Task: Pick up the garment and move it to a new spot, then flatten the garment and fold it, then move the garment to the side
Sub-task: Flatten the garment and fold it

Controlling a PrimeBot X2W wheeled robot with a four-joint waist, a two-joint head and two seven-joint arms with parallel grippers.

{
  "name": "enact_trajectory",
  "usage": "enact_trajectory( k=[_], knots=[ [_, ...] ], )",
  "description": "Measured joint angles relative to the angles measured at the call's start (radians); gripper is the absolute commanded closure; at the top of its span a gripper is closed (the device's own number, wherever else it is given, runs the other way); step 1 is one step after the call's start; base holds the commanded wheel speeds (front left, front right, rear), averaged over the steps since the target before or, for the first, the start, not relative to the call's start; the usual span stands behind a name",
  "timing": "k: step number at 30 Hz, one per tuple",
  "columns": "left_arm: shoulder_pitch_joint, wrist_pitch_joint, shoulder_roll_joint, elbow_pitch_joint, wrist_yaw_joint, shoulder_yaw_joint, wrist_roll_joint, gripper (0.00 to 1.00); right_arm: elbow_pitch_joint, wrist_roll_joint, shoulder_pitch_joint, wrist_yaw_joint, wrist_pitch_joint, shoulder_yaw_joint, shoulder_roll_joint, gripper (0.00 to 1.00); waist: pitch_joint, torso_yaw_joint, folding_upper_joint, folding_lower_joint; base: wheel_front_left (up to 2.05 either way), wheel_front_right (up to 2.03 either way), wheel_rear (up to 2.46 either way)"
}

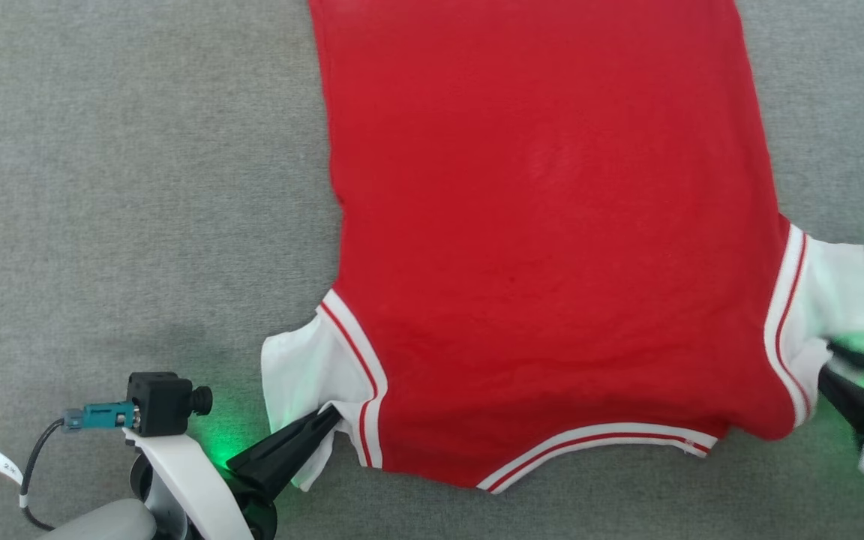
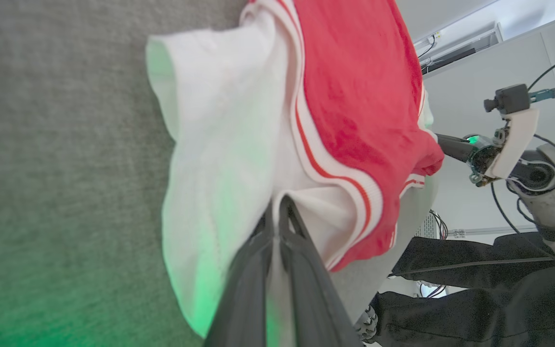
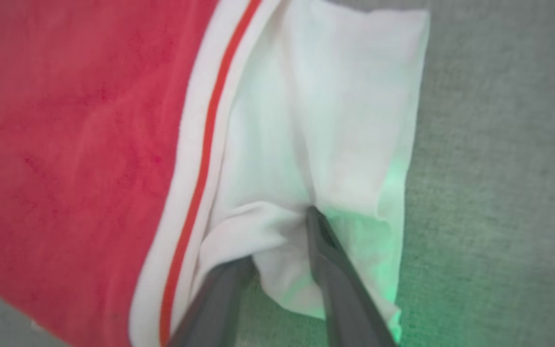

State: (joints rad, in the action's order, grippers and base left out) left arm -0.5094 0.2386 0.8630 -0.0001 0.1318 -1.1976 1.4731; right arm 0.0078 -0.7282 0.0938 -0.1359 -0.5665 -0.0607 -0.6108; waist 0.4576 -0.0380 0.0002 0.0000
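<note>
Surface: Grey felt-like tabletop (image 1: 139, 150) lies under everything you are working on.
Garment: soft red fabric garment (image 1: 544, 225) with white sleeve ends and striped trim, spread mid-scene, sleeves at your near end, body running far.
Left gripper (image 1: 331, 416): long dark fingers pinched tight on the left white sleeve (image 1: 304, 375), just beside its striped seam.
Right gripper (image 3: 277, 236): fingers parted, the right white sleeve (image 1: 829, 277) bunched loosely between them, not clamped.
Why: outer sleeve holds likely let you pull the cloth taut sideways.
Stage: flattening looks nearly done; no fold is made yet.
</note>
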Motion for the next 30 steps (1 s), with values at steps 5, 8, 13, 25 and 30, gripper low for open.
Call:
enact_trajectory(
  k=[5, 8, 13, 25, 30],
  knots=[
    [0.001, 0.01, 0.003, -0.011, 0.0, 0.003, -0.002, 1.0, -0.112, 0.009, -0.029, 0.004, -0.044, 0.125, -0.039, 0.0, 0.006, -0.001, 0.0, 0.0, 0.0, 0.0, 0.0],
    [0.0, 0.016, 0.003, -0.022, 0.0, 0.007, -0.016, 1.0, -0.22, 0.007, -0.036, 0.005, -0.101, 0.221, -0.057, 0.0, 0.019, 0.007, 0.0, 0.0, 0.0, 0.0, 0.0],
    [-0.024, 0.018, -0.013, -0.036, 0.0, 0.0, -0.049, 1.0, -0.324, -0.009, 0.058, 0.005, -0.203, 0.309, -0.089, 0.0, 0.049, 0.04, 0.0, 0.0, 0.0, 0.0, 0.0],
    [-0.14, 0.026, -0.079, -0.074, 0.0, -0.029, -0.119, 1.0, -0.013, 0.119, 0.733, 0.005, -0.396, 0.128, -0.135, 0.0, 0.188, 0.162, 0.0, 0.0, 0.0, 0.0, 0.0],
    [-0.175, 0.032, -0.105, -0.096, 0.004, -0.033, -0.133, 1.0, 0.188, 0.202, 0.971, 0.005, -0.463, 0.073, -0.118, 0.0, 0.261, 0.219, 0.0, 0.0, 0.0, 0.0, 0.0]
  ],
)
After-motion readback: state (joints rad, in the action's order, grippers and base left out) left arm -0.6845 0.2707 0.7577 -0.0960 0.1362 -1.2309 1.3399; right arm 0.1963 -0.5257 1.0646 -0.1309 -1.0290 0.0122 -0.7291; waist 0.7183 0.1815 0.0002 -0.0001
